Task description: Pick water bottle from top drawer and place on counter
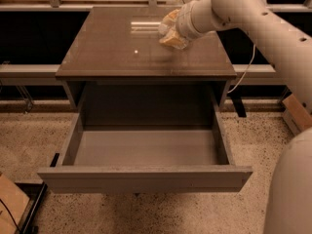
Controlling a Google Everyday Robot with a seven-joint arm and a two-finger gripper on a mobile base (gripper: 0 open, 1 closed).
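Note:
The top drawer (146, 177) is pulled fully open below the counter (107, 48), and its light grey floor is bare. My gripper (169, 30) reaches in from the right and sits low over the counter's back right part. Its yellowish fingers (171, 41) are opening around the clear water bottle (165, 31), which is mostly hidden between them. I cannot tell whether the bottle's base touches the counter top.
A small white speck (136, 51) lies on the counter. My white arm (273, 28) crosses the right side of the view. A cardboard box (298, 112) stands on the terrazzo floor at the right, another (9, 204) at the bottom left.

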